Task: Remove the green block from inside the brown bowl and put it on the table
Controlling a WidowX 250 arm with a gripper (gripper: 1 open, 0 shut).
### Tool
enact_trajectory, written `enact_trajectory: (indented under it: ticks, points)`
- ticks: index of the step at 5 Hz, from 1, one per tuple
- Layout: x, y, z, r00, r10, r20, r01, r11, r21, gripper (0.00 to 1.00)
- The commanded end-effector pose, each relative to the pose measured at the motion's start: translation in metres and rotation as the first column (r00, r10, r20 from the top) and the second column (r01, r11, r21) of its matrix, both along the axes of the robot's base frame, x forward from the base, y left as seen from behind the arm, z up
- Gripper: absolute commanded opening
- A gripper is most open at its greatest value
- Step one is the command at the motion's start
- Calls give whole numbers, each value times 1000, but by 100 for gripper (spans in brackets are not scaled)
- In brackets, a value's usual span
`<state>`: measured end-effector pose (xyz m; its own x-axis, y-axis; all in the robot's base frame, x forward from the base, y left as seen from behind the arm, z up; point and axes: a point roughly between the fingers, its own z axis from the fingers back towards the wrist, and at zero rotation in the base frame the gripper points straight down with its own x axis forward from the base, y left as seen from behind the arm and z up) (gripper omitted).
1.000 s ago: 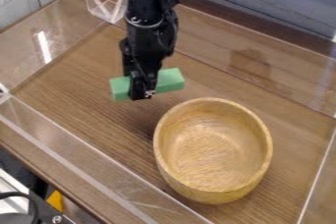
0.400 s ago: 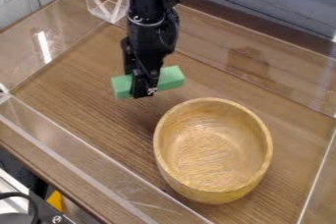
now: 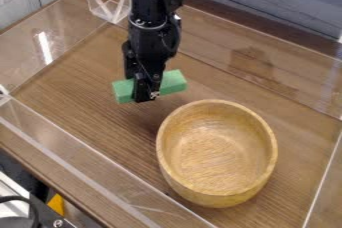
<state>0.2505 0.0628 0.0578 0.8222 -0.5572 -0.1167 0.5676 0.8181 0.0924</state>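
Hanging straight down from the black arm, the gripper (image 3: 146,82) is clamped on the green block (image 3: 147,85), its dark fingers (image 3: 135,77) pressed against the block's sides with the bar running crosswise between them. Block sits outside the brown bowl (image 3: 218,151), up and to the left of its rim, low over the counter (image 3: 80,102); cannot tell whether its underside touches the wood or hangs just above it. A faint shadow lies under the block on the wood grain. Bowl stands upright near the front right of the counter, its hollow bare, thick rim and grain plainly showing. Block and bowl rim are near one another but apart. Low clear plastic walls (image 3: 54,37) run along the counter's edges, catching glare on the left and along the near side. Arm rises out of the top of the view, blocking part of the far wall behind it
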Motion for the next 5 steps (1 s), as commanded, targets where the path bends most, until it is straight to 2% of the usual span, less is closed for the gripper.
enact_trajectory:
  ticks: [1, 5]
  points:
    - [8, 5, 8, 999, 21, 38, -21, 1000, 5, 0]
    - [9, 6, 3, 998, 57, 20, -57, 998, 0, 0]
